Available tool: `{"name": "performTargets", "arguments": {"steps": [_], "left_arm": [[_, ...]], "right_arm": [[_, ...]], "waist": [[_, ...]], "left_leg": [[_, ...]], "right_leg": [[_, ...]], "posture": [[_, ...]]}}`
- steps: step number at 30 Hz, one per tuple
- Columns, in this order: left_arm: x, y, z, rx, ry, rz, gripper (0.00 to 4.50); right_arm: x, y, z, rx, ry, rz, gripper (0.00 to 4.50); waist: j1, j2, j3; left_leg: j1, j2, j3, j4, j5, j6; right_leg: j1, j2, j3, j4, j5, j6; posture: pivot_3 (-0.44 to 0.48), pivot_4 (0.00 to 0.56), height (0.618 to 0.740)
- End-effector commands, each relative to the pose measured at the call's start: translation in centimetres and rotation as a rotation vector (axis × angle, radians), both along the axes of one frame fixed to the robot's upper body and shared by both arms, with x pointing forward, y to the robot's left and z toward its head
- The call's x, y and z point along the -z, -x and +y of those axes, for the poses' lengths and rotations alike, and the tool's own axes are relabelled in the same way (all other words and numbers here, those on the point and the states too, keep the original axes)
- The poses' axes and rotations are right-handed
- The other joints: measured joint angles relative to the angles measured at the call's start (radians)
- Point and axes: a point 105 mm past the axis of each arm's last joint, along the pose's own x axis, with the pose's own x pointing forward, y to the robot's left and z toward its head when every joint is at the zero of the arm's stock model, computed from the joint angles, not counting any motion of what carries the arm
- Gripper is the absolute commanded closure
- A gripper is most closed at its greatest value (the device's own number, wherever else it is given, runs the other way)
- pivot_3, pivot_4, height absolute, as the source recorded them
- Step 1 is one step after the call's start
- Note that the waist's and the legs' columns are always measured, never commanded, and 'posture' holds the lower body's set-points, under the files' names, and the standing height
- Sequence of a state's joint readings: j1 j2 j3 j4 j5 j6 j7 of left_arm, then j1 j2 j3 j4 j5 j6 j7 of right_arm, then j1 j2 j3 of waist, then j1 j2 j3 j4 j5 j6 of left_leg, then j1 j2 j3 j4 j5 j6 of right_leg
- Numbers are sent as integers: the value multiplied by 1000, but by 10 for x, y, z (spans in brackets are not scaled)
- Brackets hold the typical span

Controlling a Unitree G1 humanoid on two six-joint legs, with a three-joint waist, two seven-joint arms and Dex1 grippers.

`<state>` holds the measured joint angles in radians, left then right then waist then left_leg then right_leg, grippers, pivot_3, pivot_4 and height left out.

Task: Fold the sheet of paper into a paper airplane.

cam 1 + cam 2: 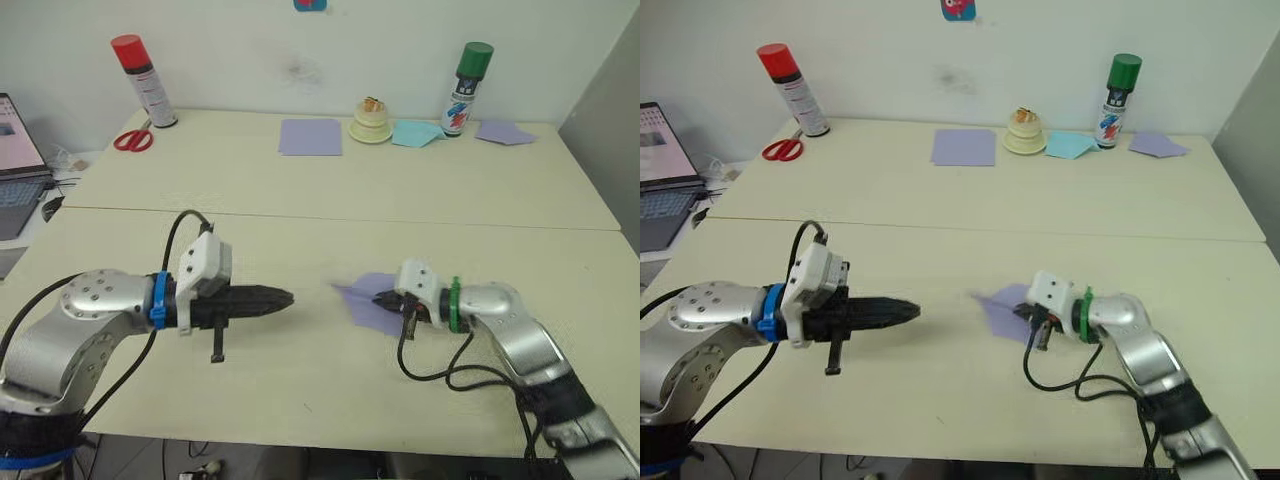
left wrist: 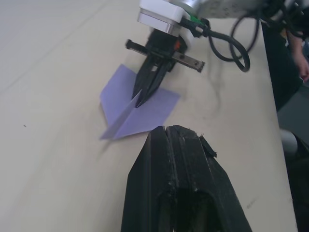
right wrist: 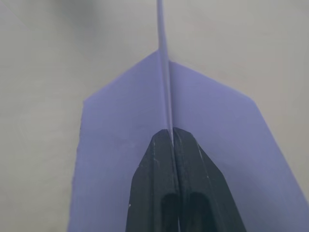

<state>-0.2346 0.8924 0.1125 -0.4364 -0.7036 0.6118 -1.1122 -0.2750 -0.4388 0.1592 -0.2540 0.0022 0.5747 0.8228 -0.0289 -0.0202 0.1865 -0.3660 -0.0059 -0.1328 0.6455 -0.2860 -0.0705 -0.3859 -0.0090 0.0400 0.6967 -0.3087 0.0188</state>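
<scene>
The lavender sheet of paper is folded into a paper airplane (image 1: 362, 303), a small dart with flat wings on the near table and its nose pointing to the left. My right gripper (image 1: 384, 299) is shut on its upright fin (image 3: 164, 87), with the wings (image 3: 116, 145) spread to both sides of the fingers. From the left wrist I see the right gripper (image 2: 140, 101) pinching the airplane (image 2: 155, 107) at its centre fold. My left gripper (image 1: 284, 296) is shut with nothing in it. It hovers a short way left of the nose, pointing at it.
Along the far table stand a red spray can (image 1: 142, 80), red scissors (image 1: 133, 139), a flat lavender sheet (image 1: 310, 136), a cream cake-like ornament (image 1: 371, 124), pale blue paper (image 1: 415, 133), a green spray can (image 1: 467, 88) and another lavender piece (image 1: 503, 131). A laptop (image 1: 15, 165) sits far left.
</scene>
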Motion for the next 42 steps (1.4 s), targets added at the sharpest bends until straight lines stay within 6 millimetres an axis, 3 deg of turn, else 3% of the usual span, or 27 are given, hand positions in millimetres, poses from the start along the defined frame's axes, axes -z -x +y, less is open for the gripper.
{"name": "performTargets", "arguments": {"steps": [1,5,9,13,16,21,26,32,37,42], "left_arm": [[-8,-5,-12,7,58,-2,4500],[-6,-19,-14,-35,59,-23,4500],[-2,-29,-18,-55,46,-51,4500],[-1,-31,-25,-63,66,-59,4500],[-3,-32,-24,-89,75,-79,4500],[-2,-30,-10,-157,22,-135,3155],[8,-27,29,-343,-75,-173,1598],[35,-4,75,-582,-255,-163,1598],[40,20,91,-649,-295,-154,1598],[38,24,96,-678,-262,-141,1598]], "right_arm": [[-16,-10,-48,431,-66,-39,4465],[-11,-10,-72,678,-114,-1,4465],[1,-12,-74,765,-170,104,4465],[-3,-19,-71,759,-197,106,4295],[-15,-19,-62,685,-205,73,3579],[-50,-14,-57,558,-223,-27,1766],[-77,3,-58,369,-222,-59,2],[-82,23,-87,147,-56,-110,2],[-76,27,-128,132,58,-139,2],[-68,38,-149,105,114,-113,2]], "waist": [[0,0,0],[-10,0,0],[-13,0,0],[-13,0,0],[-13,0,0],[-15,1,0],[-19,1,0],[-12,1,0],[-3,1,1],[-2,1,0]], "left_leg": [[0,0,0,0,0,0],[2,-1,3,0,2,-3],[3,-1,3,0,2,-3],[2,0,4,0,2,-3],[2,0,4,0,2,-3],[1,0,4,-1,1,-2],[1,1,3,-1,1,-2],[1,1,3,-2,1,-2],[1,1,5,-1,1,-2],[3,0,5,-1,1,-2]], "right_leg": [[0,0,0,0,0,0],[0,0,1,1,0,0],[0,4,2,1,0,0],[0,4,2,1,1,-1],[0,4,2,1,1,-1],[-2,4,2,1,1,-1],[-2,3,3,0,1,-1],[0,0,3,-2,0,-1],[3,-1,2,-7,1,0],[6,0,2,-8,1,0]], "posture": [[0,150,740],[0,150,740],[0,150,740],[0,150,740],[0,150,740],[0,150,740],[0,150,740],[0,150,740],[0,150,740],[0,150,740]]}}
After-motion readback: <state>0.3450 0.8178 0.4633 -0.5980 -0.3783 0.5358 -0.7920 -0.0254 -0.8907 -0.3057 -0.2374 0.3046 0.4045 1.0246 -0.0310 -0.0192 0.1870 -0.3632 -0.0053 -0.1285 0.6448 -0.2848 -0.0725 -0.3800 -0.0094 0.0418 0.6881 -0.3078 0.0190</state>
